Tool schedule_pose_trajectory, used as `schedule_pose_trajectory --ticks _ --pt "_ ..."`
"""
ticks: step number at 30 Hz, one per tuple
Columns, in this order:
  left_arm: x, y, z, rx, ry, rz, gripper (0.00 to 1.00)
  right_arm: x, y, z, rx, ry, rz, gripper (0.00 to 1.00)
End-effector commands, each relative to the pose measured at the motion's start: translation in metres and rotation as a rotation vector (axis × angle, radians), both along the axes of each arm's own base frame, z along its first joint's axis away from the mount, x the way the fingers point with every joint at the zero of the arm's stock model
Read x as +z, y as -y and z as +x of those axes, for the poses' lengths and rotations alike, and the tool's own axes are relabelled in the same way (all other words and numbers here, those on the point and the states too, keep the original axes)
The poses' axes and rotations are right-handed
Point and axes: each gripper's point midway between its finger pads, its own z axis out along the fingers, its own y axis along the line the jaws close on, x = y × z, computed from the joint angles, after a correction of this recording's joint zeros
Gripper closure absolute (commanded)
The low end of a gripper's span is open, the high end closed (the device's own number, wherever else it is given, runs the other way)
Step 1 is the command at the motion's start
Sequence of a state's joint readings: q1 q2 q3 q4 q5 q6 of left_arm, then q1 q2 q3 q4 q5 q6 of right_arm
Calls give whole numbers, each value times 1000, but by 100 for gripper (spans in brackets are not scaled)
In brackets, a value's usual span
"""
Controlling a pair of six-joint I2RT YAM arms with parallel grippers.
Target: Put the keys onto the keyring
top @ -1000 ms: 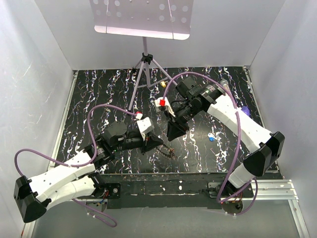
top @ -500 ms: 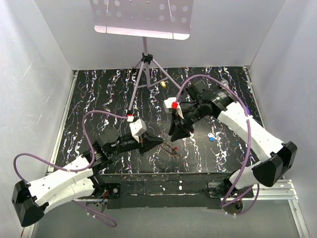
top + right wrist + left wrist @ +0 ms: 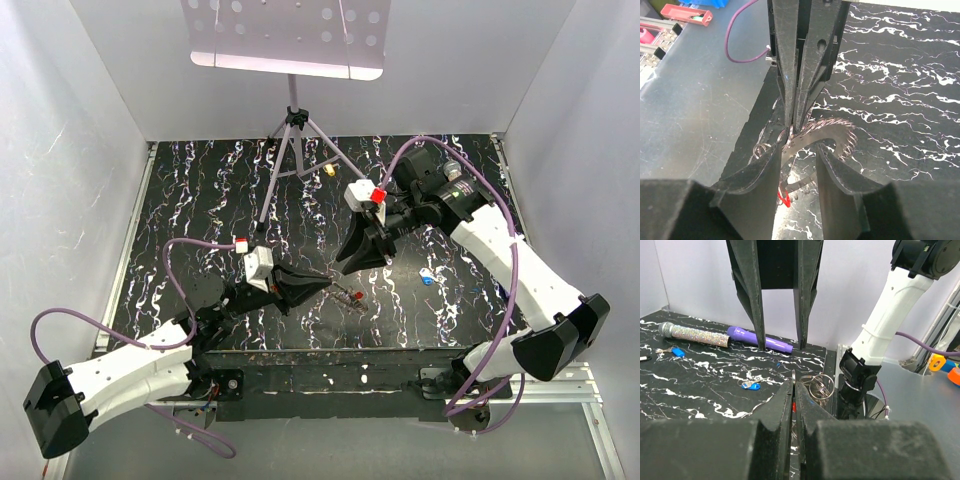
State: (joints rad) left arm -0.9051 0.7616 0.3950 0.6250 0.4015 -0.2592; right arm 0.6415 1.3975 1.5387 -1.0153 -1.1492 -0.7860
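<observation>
The keyring (image 3: 840, 131) is a flat grey metal arc hung with small wire rings, and it also shows in the top view (image 3: 346, 296). My left gripper (image 3: 794, 383) is shut on one thin edge of it (image 3: 793, 375); a cluster of its rings (image 3: 821, 387) pokes out to the right. A red key (image 3: 785, 198) hangs under the keyring. My right gripper (image 3: 799, 150) is open, its fingers empty and clear of the arc. In the top view it (image 3: 360, 258) hovers just beyond the left gripper (image 3: 318, 288). A blue key (image 3: 427, 279) lies to the right and a yellow key (image 3: 330, 170) far back.
A glittery tube (image 3: 692, 334) and a purple microphone (image 3: 760, 340) lie along the right wall. Another blue key (image 3: 676, 352) lies near the tube. A music stand's tripod (image 3: 292, 130) stands at the back centre. The table's front edge (image 3: 340, 365) is close under the keyring.
My right gripper has opened wider, and its wrist has swung back and right. The left gripper has risen a little, still holding the keyring in about the same spot.
</observation>
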Motion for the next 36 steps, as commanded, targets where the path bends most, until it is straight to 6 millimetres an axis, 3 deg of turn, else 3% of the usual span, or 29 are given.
schedule_pose_trajectory --ticks 1,19,36 --pt "36 -4 -4 -10 61 -104 100 4 -3 -2 11 -25 35 59" --pt "38 -4 0 7 60 -113 100 0 -4 -12 48 -99 48 75" --pt "41 -5 2 22 63 -120 100 -7 -7 -15 59 -104 33 77"
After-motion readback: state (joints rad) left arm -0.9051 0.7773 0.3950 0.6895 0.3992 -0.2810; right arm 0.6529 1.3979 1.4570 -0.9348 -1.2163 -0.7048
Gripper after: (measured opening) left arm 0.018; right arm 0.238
